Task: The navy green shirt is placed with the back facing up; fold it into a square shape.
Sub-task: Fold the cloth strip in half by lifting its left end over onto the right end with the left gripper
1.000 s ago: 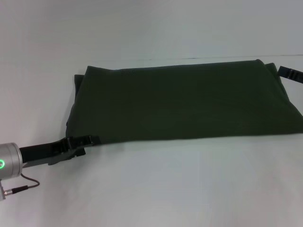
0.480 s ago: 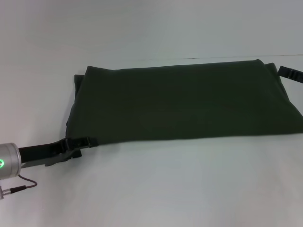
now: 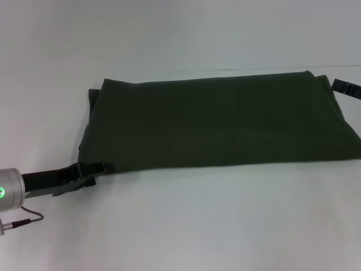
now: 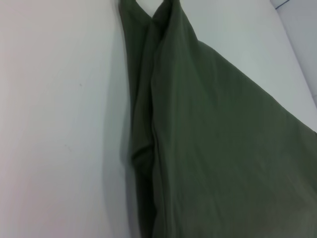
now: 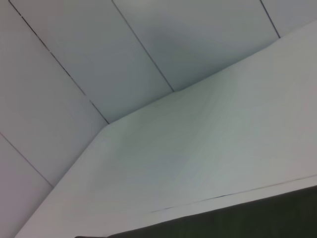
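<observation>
The navy green shirt (image 3: 220,121) lies flat on the white table (image 3: 197,226), folded into a long band running left to right. My left gripper (image 3: 97,174) sits low at the shirt's near-left corner, open, with one fingertip over the cloth edge and nothing held. In the left wrist view the shirt (image 4: 213,148) shows stacked folded edges at that end. My right gripper (image 3: 345,87) shows only as a black part beyond the shirt's far-right corner. A dark strip of the shirt (image 5: 247,220) crosses the right wrist view.
Bare white table surface (image 3: 169,39) surrounds the shirt on all sides. A thin seam line (image 3: 237,70) runs along the table just behind the shirt. Wall panels (image 5: 124,44) stand beyond the table's far side.
My left gripper has drawn back a little to the left. The shirt and the right gripper have not moved.
</observation>
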Tool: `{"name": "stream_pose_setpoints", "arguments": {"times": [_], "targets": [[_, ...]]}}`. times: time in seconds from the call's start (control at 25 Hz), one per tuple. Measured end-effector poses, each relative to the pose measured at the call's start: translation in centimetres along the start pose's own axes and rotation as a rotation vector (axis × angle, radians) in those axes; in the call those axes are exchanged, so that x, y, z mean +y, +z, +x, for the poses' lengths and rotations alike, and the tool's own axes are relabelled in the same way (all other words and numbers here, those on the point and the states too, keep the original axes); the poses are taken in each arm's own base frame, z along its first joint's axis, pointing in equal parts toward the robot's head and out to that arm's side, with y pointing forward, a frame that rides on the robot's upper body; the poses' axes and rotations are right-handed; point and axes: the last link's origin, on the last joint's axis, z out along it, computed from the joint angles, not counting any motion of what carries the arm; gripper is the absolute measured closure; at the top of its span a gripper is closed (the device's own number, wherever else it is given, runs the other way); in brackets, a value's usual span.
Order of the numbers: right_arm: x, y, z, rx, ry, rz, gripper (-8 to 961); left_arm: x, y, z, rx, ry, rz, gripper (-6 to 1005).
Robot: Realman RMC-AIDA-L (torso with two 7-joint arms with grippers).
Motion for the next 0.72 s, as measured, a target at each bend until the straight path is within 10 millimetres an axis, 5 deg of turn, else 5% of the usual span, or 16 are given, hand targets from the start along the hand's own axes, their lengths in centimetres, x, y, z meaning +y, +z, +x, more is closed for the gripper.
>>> {"name": "stream_pose_setpoints", "arguments": {"times": [0.72], "targets": [[-0.1,-0.2,0.2,-0.001,0.004,0.004,183,0.0,-0.1,1.1,-0.016,0.026,0.042,240]]}}
